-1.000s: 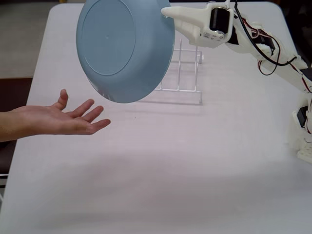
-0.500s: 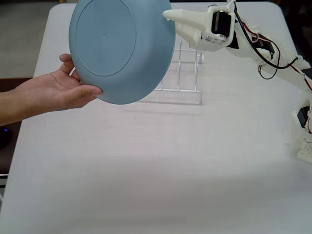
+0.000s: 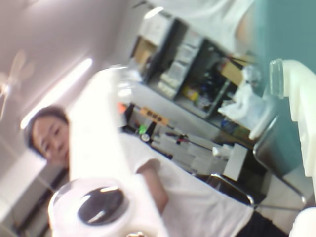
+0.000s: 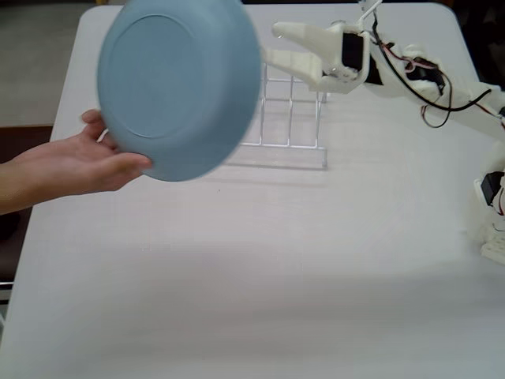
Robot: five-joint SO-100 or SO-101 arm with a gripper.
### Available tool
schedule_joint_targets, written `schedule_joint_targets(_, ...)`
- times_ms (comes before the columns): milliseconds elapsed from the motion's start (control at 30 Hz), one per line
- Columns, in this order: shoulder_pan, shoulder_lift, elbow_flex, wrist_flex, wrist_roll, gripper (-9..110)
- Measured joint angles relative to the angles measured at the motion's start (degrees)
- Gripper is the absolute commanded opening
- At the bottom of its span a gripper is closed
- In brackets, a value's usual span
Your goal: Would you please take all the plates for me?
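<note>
Tool (image 4: 268, 45) fingers stand parted and clear of the blue plate (image 4: 180, 87), now in the person's hand (image 4: 83, 162) above the surface (image 4: 252, 276), where a loose grip could drop it.

1. One plate (image 4: 180, 87) shows in the fixed view: round, shallow, light blue plastic, slightly motion-blurred.
2. It stands nearly on edge in the air at about ten o'clock of the picture, its flat underside with a raised base ring facing the camera.
3. Its lower rim at about seven o'clock rests on a person's hand (image 4: 75, 162).
4. No other plates show.
</note>
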Motion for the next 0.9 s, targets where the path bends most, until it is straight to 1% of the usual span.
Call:
schedule_joint_targets(133, 0.4, 5.1, 4.7, 5.7, 6.5, 39)
schedule_joint_targets(300, 0.8, 13.5, 17.8, 11.0, 23.0, 36)
schedule_joint_targets(367, 0.8, 16.7, 23.1, 12.4, 28.4, 33)
schedule_joint_targets(467, 0.8, 21.7, 31.3, 12.7, 34.4, 24)
schedule_joint_targets(633, 0.8, 30.3, 43.6, 12.7, 37.9, 13)
schedule_joint_targets(800, 0.2, 40.8, 55.6, 12.7, 38.2, 2)
schedule_joint_targets(833, -0.1, 43.2, 58.0, 12.7, 38.2, 0)
schedule_joint_targets(900, -0.4, 48.1, 63.0, 13.1, 38.2, 0)
